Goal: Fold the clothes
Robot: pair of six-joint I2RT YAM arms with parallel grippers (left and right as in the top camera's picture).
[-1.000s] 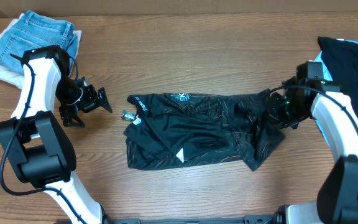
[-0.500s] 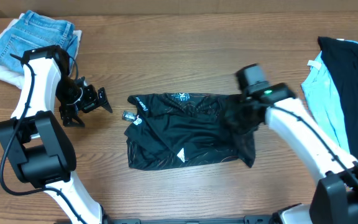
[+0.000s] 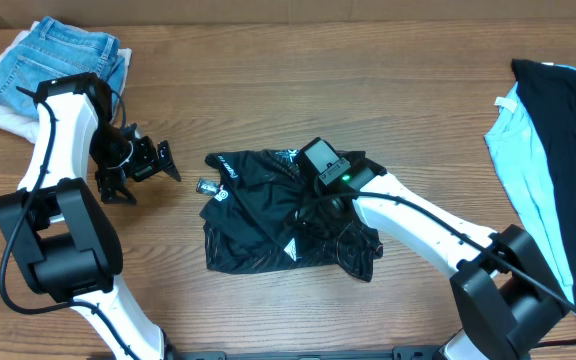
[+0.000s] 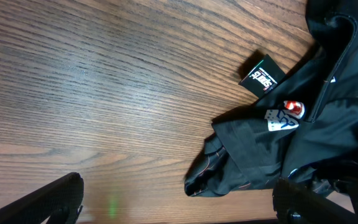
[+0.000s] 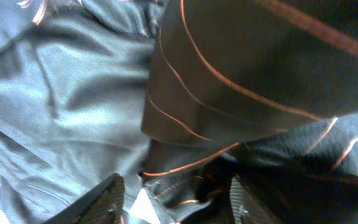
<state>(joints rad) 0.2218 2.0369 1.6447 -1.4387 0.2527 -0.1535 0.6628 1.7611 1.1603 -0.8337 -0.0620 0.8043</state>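
jersey (image 3: 258, 225): lay crumpled mid-table (image 3: 368, 100), right side flopped over its middle
right gripper (image 5: 176, 199): sat over jersey, jaws partway apart, cloth bunched between them, nothing clamped
left gripper (image 3: 148, 175): jaws wide, empty, near jersey's left end, not touching

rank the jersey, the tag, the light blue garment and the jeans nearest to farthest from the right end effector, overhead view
1. jersey, directly under the right end effector
2. tag, just off the jersey's left edge
3. light blue garment, far right
4. jeans, far left corner
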